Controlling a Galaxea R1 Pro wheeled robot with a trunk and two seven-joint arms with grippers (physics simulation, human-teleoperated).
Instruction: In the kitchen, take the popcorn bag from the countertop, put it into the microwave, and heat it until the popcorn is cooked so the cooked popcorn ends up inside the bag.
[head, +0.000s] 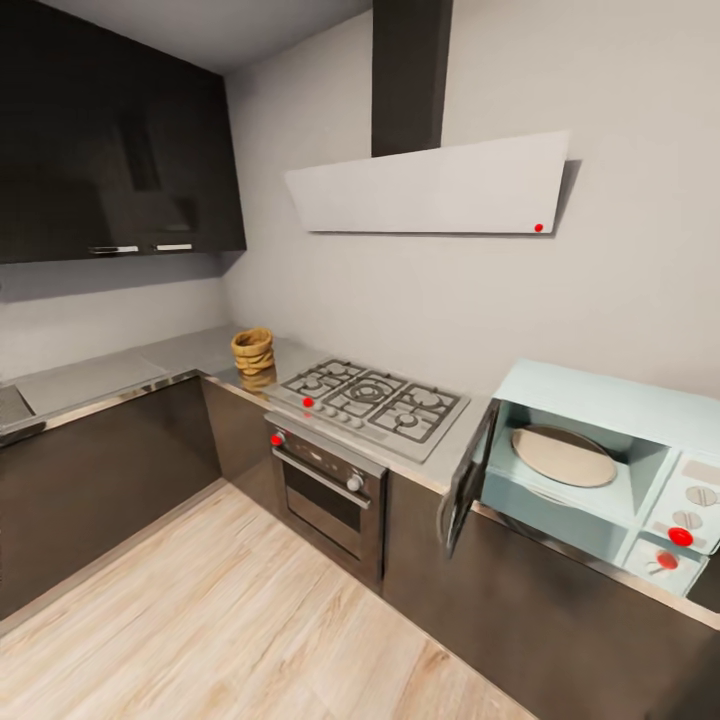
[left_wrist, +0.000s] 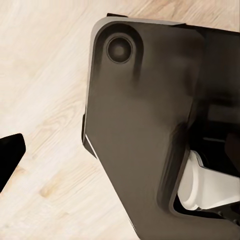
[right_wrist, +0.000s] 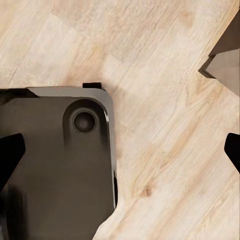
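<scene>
Both grippers point down at the pale wood floor (right_wrist: 165, 150) in their wrist views: the right gripper (right_wrist: 122, 152) shows two dark fingertips (right_wrist: 10, 155) set far apart at opposite edges of the picture, wide open with nothing between them, while of the left gripper only one dark fingertip (left_wrist: 9, 155) shows, so I cannot tell how far it is open. Under each lies a glossy dark panel of the robot's base (left_wrist: 140, 125) with a round recess near its corner (a white cylinder shows beside it in the left wrist view). From the head view, the popcorn bag (head: 252, 351) stands upright on the steel countertop (head: 110, 375) in the corner of the kitchen, just beside the gas hob (head: 375, 400) and well apart from the microwave (head: 610, 470). That mint-blue microwave sits on the countertop past the hob's other side, its dark glass door (head: 468, 480) swung open, a round pale turntable plate (head: 563, 456) inside. A steel oven (head: 325, 490) sits under the hob, and a white slanted hood (head: 430, 190) hangs on the wall above it, with glossy dark upper cabinets (head: 110, 140) at the left.
</scene>
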